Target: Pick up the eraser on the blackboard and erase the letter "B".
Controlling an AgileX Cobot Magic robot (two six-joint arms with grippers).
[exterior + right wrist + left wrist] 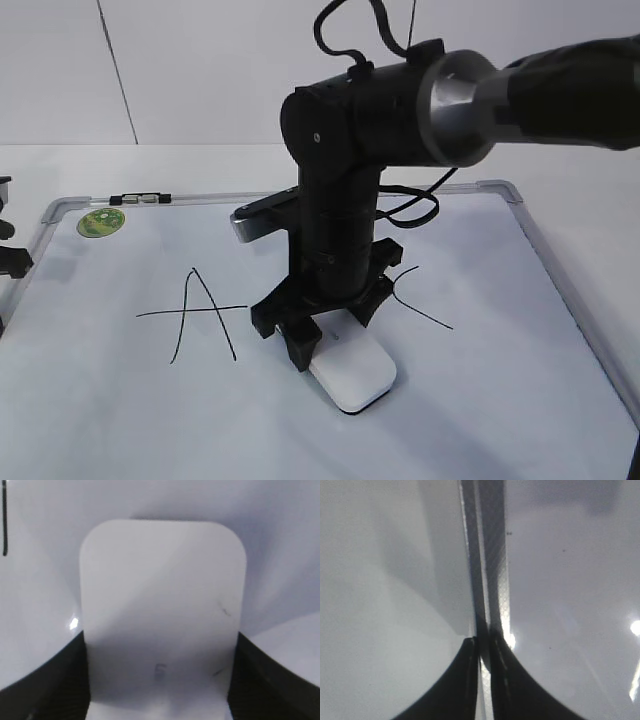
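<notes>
Exterior view: one white eraser lies flat on the blackboard, clasped at its rear end between the right tool's fingers, its long axis running toward the front right. Two letters show, "A" and "C". The left tool is clenched, holding nothing.

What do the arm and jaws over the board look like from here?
The right arm is matte black with black cables looping above it. The right gripper is black and angular; its jaws look dark and textured.
</notes>
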